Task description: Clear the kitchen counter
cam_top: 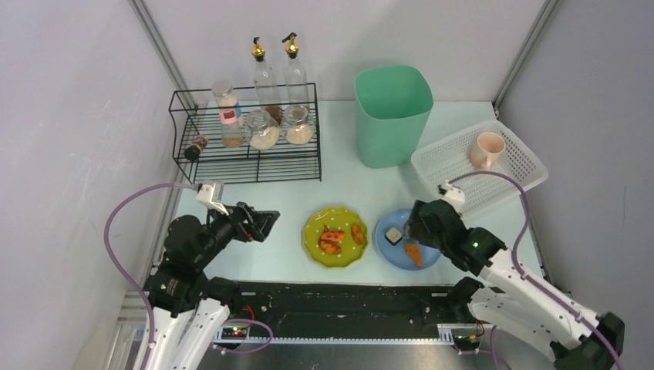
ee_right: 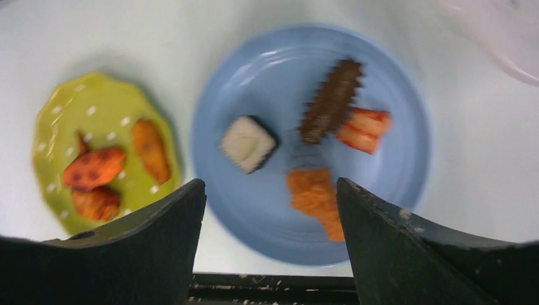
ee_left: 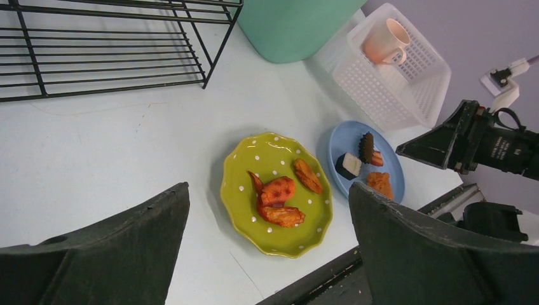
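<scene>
Top external view, near to far: a black rail (cam_top: 339, 297) runs along the near edge w/ both arm bases on it, and purple cables (cam_top: 116, 223) loop off the arms. Beyond it lies the kitchen counter (cam_top: 347, 189), a flat pale mint top filling the middle of the shot, boxed in by aluminium posts (cam_top: 158, 46) and plain pale grey walls (cam_top: 69, 100) on 3 sides. The left gripper (cam_top: 264, 225) hovers over bare counter at near left, jaws spread wide, nothing btw them. The right gripper (cam_top: 416, 220) hangs over the blue plate (cam_top: 389, 253) at near right, jaws well apart & gripping nothing. Its wrist cam shows an orange crumbed piece (ee_right: 314, 197) on the plate below the gap. That plate also carries a white block w/ dark edging (cam_top: 394, 236), a brown ridged piece (ee_right: 332, 100) and red-and-white strips (ee_right: 363, 129). Just beside it on the left sits a green dotted plate (cam_top: 345, 218) w/ 3 orange-red fried pieces (cam_top: 333, 240). Further back at right, a white plastic basket (cam_top: 517, 181) holds one pink mug (cam_top: 487, 149). Mid-back stands a tall mint-green bin (cam_top: 392, 116); its inside can't be made out. Back left is a black wire rack (cam_top: 247, 166) w/ glass jars (cam_top: 264, 129) of pale & brown contents, plus 2 tall glass bottles (cam_top: 264, 73) w/ gold pourers at its rear.
</scene>
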Controlling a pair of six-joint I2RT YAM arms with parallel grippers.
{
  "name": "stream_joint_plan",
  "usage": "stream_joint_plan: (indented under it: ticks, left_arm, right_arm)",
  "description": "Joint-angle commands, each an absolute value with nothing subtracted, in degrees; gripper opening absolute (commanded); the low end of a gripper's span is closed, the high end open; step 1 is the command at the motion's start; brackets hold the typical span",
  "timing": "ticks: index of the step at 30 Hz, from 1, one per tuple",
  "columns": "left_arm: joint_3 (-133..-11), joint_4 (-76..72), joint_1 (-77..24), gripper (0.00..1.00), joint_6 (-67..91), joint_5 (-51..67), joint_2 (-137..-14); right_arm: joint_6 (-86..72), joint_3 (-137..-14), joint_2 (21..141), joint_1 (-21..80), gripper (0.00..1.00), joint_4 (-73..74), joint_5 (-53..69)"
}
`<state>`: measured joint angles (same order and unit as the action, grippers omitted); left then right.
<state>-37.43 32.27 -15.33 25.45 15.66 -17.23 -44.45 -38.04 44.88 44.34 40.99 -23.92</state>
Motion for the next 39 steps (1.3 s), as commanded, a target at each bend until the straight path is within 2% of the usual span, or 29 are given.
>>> stream_joint_plan:
  ticks: [1, 4, 8, 12, 18, 23, 35, 39]
  left_arm:
    - [-37.1, 31.5, -15.0, 0.98, 25.5, 16.4, -17.0]
    - [-37.0, 31.5, -15.1, 0.98, 25.4, 16.5, -16.7]
    - [-37.1, 31.5, -15.0, 0.98, 25.4, 16.6, -16.5]
    - [-37.1, 31.5, -15.1, 0.98, 25.3, 16.8, -16.1]
    - [-37.0, 31.5, -16.0, 0.98, 25.5, 16.1, -15.3]
    - [-37.1, 31.5, -17.0, 0.98, 25.5, 15.7, -14.8]
    - [-37.0, 31.5, -17.6, 0.98, 25.5, 15.5, -14.8]
    - [-37.0, 31.5, -17.6, 0.98, 25.6, 15.4, -15.0]
  right_arm:
    - [-50.9, -32.0, 38.3, 34.1, 0.78, 44.6, -20.5]
    - [-51.7, -29.7, 34.7, 25.1, 0.76, 45.2, -18.5]
    - [-54.9, -28.3, 30.9, 19.7, 0.71, 47.8, -19.2]
    - [-56.8, -28.2, 33.3, 19.2, 0.70, 49.0, -21.8]
    - [-57.5, -26.6, 38.6, 17.0, 0.65, 48.4, -19.2]
    - [-56.1, -25.0, 37.2, 15.5, 0.59, 46.5, -16.5]
    - [-56.9, -19.2, 37.5, 15.7, 0.56, 41.6, -12.3]
    - [-57.0, -17.5, 37.4, 15.7, 0.50, 38.7, -11.3]
